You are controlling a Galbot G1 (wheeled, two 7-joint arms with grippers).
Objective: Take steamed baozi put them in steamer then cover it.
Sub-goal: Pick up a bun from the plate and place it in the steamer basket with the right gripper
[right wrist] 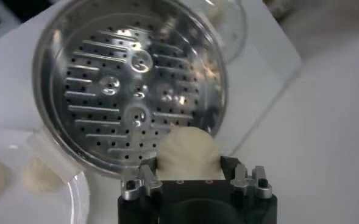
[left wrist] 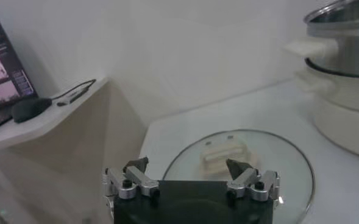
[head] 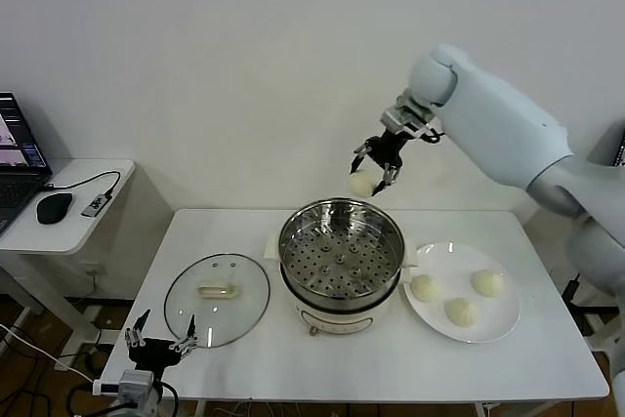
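from the head camera you had the right gripper [head: 376,169] raised above the far rim of the steamer [head: 340,254], its fingers pinched around one baozi [head: 362,183]. three more buns [head: 458,297] sat on the white plate [head: 502,322] to the right of the steamer, whose perforated tray was bare. the cover [head: 217,299] lay flat on the table [head: 391,368] to the left, and the left gripper [head: 161,343] waited at the near left edge, fingers spread.

in the left wrist camera you saw that gripper [left wrist: 191,172] spread wide just short of the cover [left wrist: 240,164], touching nothing; the cream handle [left wrist: 223,157] stood between the tips' line of sight.

in the right wrist camera the held bun [right wrist: 188,152] bulged out between the fingers over the tray [right wrist: 127,85], so you likely gripped something soft, light and easily dented; a gentle hold across its widest middle suited it. the glass cover looked heavier, slick and breakable, best taken by the handle
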